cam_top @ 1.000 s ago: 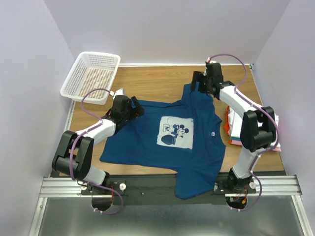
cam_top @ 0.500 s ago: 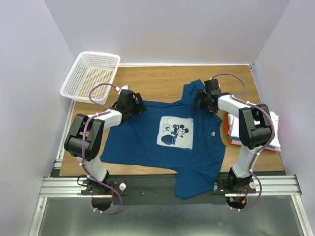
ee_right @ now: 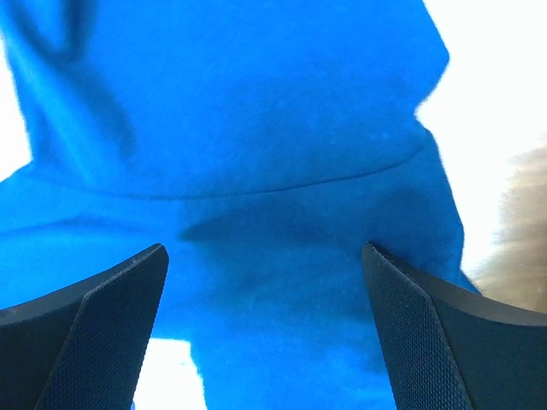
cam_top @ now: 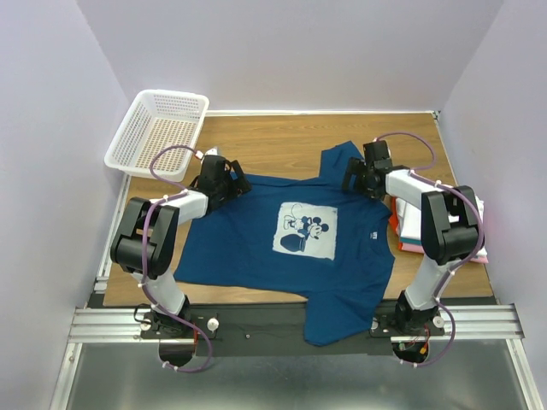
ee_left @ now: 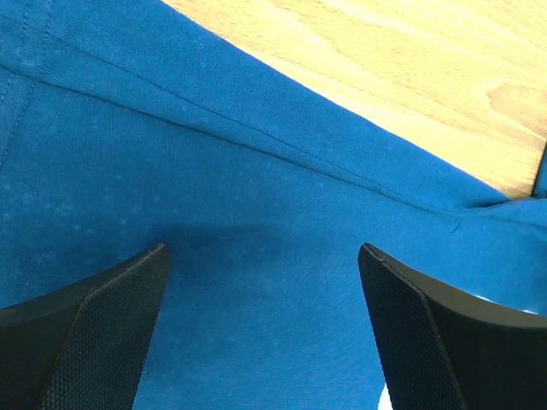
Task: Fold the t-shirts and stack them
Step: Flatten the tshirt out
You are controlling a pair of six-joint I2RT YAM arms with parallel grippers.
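The dark teal-blue tee [cam_top: 282, 256] lies spread flat on the wooden table, with its white Mickey print [cam_top: 305, 231] facing up. My left gripper [cam_top: 234, 182] is open and low over the back corner of the tee's hem. In the left wrist view the open gripper [ee_left: 263, 249] straddles blue cloth [ee_left: 256, 171] near a seam. My right gripper [cam_top: 352, 178] is open over the right shoulder, below the back sleeve. In the right wrist view it [ee_right: 263, 249] straddles blue cloth [ee_right: 256, 111]. Neither holds anything. A stack of folded white, pink and orange-red tees [cam_top: 400, 225] lies at the right, partly hidden by my right arm.
A white mesh basket [cam_top: 158, 128] stands at the back left corner, partly over the table's edge. Bare wood [cam_top: 273, 141] shows behind the tee. The tee's front sleeve hangs over the near edge onto the arm rail [cam_top: 256, 320]. Walls close in on three sides.
My right gripper has come nearer from the back sleeve to the right shoulder. My left arm has lowered its gripper slightly over the back corner of the hem.
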